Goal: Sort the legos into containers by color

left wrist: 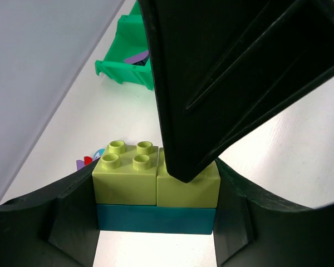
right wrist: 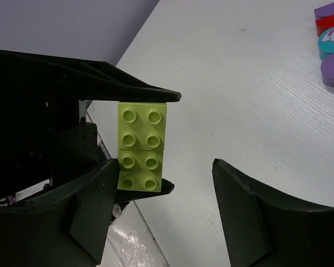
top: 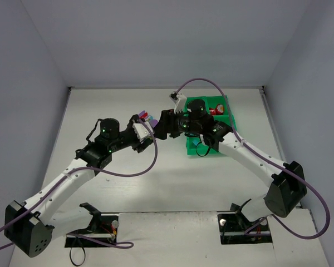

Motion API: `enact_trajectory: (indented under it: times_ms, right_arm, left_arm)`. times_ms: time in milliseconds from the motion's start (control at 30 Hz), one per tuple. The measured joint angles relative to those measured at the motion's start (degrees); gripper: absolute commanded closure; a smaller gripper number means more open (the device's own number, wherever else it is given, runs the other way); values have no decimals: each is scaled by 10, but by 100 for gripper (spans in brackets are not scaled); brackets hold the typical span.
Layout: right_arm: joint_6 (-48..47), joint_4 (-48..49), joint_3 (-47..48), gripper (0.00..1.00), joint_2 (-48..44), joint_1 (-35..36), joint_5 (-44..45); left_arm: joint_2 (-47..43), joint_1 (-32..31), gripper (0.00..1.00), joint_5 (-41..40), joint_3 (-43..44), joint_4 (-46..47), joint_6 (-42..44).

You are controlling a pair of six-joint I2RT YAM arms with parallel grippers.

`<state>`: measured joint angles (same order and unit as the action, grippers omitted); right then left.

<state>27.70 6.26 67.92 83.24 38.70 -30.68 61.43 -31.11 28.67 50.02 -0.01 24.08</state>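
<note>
My left gripper [left wrist: 156,218] is shut on a small stack of legos: two yellow-green bricks [left wrist: 132,175] side by side on a teal brick [left wrist: 156,220]. In the right wrist view the yellow-green bricks [right wrist: 141,146] sit between the left gripper's two black fingers. My right gripper [right wrist: 166,186] is open around them, and one of its fingers [left wrist: 211,83] rests on the right-hand yellow-green brick. In the top view the two grippers meet left of the green tray [top: 230,119], the left gripper [top: 147,132] facing the right gripper [top: 165,127]. A red lego [top: 216,110] lies in a far compartment.
Loose purple, red and teal legos [right wrist: 331,33] lie on the white table just beyond the grippers; they also show in the top view [top: 148,118] and the left wrist view [left wrist: 89,161]. The tray [left wrist: 125,64] stands further off. Grey walls enclose the table.
</note>
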Motion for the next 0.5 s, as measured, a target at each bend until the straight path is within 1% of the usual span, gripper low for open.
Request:
enact_trajectory:
  times_ms: [267,500]
  right_arm:
    - [20,25,-5,40,-1,7,-12]
    - [28,35,-8,47,-1,8,-22]
  left_arm:
    - [-12,1,100,0,0,-1,0]
    - [-12,1,100,0,0,-1,5]
